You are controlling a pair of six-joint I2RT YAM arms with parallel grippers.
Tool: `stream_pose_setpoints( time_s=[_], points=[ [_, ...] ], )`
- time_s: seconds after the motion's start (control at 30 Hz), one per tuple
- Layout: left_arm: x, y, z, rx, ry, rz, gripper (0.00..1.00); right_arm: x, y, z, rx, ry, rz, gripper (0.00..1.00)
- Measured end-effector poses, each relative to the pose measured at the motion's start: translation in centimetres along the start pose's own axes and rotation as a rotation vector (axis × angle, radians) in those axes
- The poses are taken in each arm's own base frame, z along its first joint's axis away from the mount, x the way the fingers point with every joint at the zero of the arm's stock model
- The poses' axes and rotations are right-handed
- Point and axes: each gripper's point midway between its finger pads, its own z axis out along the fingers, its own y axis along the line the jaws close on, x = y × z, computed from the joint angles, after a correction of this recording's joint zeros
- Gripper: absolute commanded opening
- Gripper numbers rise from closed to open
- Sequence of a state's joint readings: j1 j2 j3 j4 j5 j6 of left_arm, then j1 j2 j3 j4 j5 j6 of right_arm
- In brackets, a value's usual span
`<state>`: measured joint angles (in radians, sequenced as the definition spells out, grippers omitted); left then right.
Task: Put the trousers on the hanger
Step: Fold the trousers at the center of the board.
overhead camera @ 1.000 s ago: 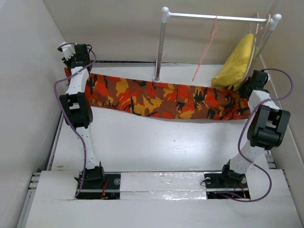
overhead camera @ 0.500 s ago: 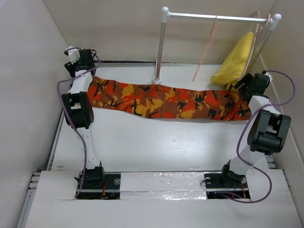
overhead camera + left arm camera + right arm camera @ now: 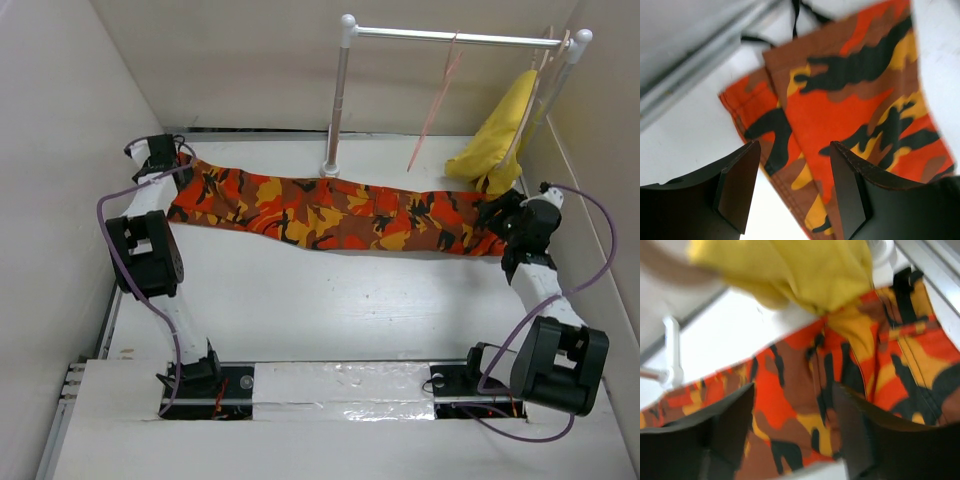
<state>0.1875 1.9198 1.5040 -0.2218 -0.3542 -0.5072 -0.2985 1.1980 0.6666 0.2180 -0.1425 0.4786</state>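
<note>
Trousers: the trousers (image 3: 340, 212) lay stretched in a long flat band across the far half of the bench (image 3: 330, 300), from one arm's wrist to the other's, and on no hanger.
Left end of trousers: in the left wrist view two hemmed leg ends lay one partly over the other on the white surface, near a grey strip at the foot of the wall.
Right end of trousers: in the right wrist view the cloth showed stitched seams and a black loop.
Hanger: the hanger (image 3: 430, 112) hung by its hook from the top bar of the rail stand (image 3: 338, 100), slanting and bare. It was above and behind the trousers and apart from them.
Left tool: the left tool (image 3: 792, 192) was about half open and held nothing. Its dark fingers (image 3: 737, 190) stood either side of the leg ends, above the cloth.
Right tool: the right tool (image 3: 792, 435) was also about half open and gripped nothing. Its fingers (image 3: 855, 432) hung over the right end of the trousers. This view was blurred.
Yellow cloth: the yellow cloth (image 3: 497, 130) hung at the right end of the rail on a pale hanger (image 3: 543, 75). Its lower tip came just above the trousers' right end, and I could not tell whether the two touched.
Arms: both were reaching toward the far side of the bench, the left by the left wall, the right by the right wall.
</note>
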Motion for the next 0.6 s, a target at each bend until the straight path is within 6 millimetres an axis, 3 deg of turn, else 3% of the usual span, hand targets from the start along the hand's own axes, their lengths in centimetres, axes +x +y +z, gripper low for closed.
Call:
stream_pose_setpoints(
  time_s=[0.03, 0.07, 0.13, 0.2, 0.27, 0.3, 0.43, 0.6],
  points=[
    [1.0, 0.3, 0.2, 0.001, 0.028, 0.002, 0.55, 1.0, -0.2, -0.4, -0.002, 0.016, -0.002, 0.29],
    [2.2, 0.6, 0.5, -0.003, 0.057, 0.008, 0.56, 2.0, -0.5, -0.8, -0.004, 0.033, -0.008, 0.16],
    [4.1, 1.0, 0.8, -0.012, 0.103, 0.014, 0.56, 4.1, -1.0, -1.4, -0.008, 0.071, -0.006, 0.04],
    [5.6, 1.5, 1.3, -0.024, 0.138, 0.013, 0.58, 5.5, -1.3, -2.1, -0.016, 0.099, -0.010, 0.04],
    [6.7, 1.6, 1.6, -0.026, 0.164, 0.005, 0.59, 6.4, -1.2, -2.9, -0.036, 0.112, -0.016, 0.16],
    [7.1, 1.6, 1.7, -0.026, 0.173, 0.000, 0.60, 6.7, -1.1, -3.3, -0.049, 0.110, -0.023, 0.28],
    [8.3, 1.4, 2.6, -0.024, 0.201, -0.026, 0.60, 7.1, -0.1, -4.7, -0.116, 0.096, -0.054, 0.53],
    [8.7, 1.3, 3.5, -0.032, 0.199, -0.037, 0.49, 8.5, 0.9, -5.7, -0.181, 0.115, -0.082, 0.56]
  ],
)
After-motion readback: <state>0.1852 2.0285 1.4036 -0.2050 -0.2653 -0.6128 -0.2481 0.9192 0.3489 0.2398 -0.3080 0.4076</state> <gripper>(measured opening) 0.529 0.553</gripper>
